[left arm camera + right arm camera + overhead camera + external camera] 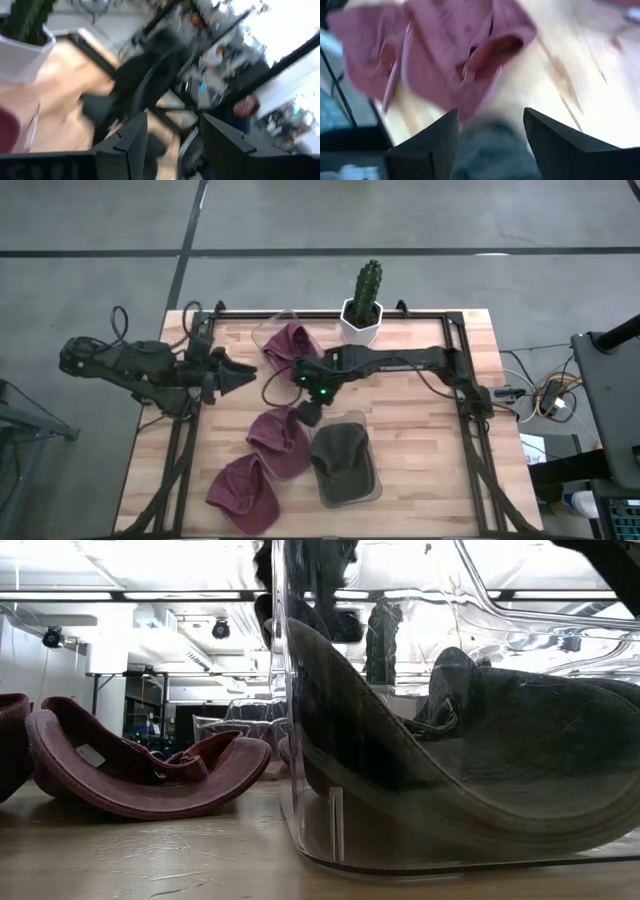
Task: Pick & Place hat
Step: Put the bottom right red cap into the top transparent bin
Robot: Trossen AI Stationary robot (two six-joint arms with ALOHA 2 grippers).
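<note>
Three maroon hats show in the high view. One (290, 340) sits in a clear container near the far edge. One (281, 441) lies crown-down on the table's middle, and one (243, 495) lies near the near edge. A dark olive hat (345, 463) rests in a clear container (310, 830). My right gripper (308, 416) is open and hovers between the middle maroon hat (445, 55) and the olive hat's container. My left gripper (243, 377) is open and moves above the table's left part.
A cactus in a white pot (362, 308) stands at the far edge. A black frame rail (330, 315) runs around the table. The right arm (400, 362) reaches across the table's middle. Bare wood lies at the table's right part (420, 450).
</note>
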